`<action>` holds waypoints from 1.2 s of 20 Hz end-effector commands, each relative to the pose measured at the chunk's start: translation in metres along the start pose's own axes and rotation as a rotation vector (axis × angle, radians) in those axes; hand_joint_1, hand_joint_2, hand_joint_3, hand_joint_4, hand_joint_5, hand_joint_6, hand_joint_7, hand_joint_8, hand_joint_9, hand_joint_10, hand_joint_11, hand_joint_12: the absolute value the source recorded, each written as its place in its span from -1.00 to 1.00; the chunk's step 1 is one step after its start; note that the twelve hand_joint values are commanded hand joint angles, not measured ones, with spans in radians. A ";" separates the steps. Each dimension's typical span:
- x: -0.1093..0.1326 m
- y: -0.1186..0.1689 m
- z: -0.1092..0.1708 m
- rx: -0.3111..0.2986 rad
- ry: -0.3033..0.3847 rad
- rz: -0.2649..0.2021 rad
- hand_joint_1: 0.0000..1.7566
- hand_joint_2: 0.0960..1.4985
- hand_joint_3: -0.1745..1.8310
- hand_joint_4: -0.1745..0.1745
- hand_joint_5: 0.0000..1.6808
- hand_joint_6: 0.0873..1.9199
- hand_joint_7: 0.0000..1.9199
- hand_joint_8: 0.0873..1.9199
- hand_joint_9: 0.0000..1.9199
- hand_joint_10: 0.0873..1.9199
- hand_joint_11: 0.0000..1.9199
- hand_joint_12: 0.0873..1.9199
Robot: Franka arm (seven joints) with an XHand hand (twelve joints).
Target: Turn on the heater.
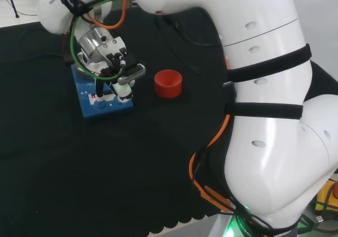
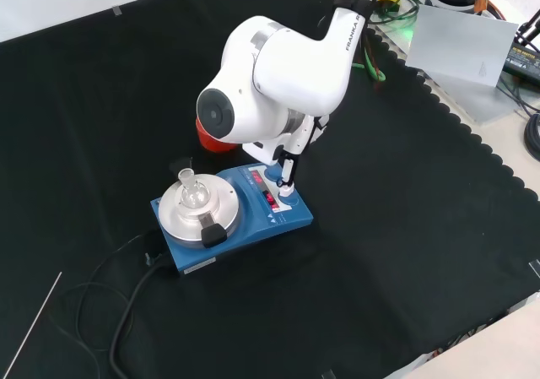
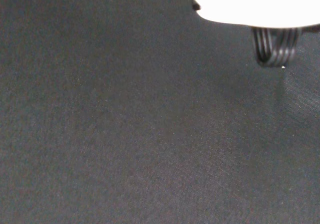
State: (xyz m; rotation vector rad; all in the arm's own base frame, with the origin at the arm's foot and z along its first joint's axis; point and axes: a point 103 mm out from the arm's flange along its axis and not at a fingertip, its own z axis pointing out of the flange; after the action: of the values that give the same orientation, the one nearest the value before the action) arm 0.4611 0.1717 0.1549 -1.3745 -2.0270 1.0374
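Note:
The heater point(image 2: 253, 227) is a blue box with a round silver plate point(image 2: 173, 212), and a small clear flask point(image 2: 192, 192) stands on that plate. Red readouts point(image 2: 270, 199) glow on its control panel. In the head view the heater point(image 1: 87, 100) lies at the left, with the hand point(image 1: 115, 57) directly above its panel. One finger point(image 1: 124, 87) points straight down onto a panel knob. The front view shows that finger point(image 2: 288, 170) reaching down from under the white arm link, its white tip resting on the panel beside the readouts.
A red cup point(image 1: 168, 83) stands just right of the heater in the head view; in the front view it point(image 2: 211, 143) peeks out behind the arm link. A black power cable point(image 2: 126, 303) trails off the heater across the cloth. The wrist view looks at black cloth point(image 3: 150, 134).

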 end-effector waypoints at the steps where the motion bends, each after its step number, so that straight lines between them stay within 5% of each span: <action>1: -0.001 0.004 0.003 0.007 0.005 -0.002 0.83 -0.57 0.63 -0.08 -0.56 -0.97 0.93 0.94 1.00 0.75 0.82 0.52; 11: 0.003 -0.051 -0.044 -0.105 0.014 -0.031 0.83 -0.57 0.63 -0.08 -0.55 -0.97 0.93 0.93 1.00 0.75 0.82 0.52; 24: -0.004 -0.087 -0.053 -0.133 0.012 0.012 0.83 -0.57 0.63 -0.08 -0.54 -0.97 0.93 0.93 1.00 0.74 0.82 0.52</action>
State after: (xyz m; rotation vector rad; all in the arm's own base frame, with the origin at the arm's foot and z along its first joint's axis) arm 0.4560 0.1684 0.2517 -1.4423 -2.1209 0.9062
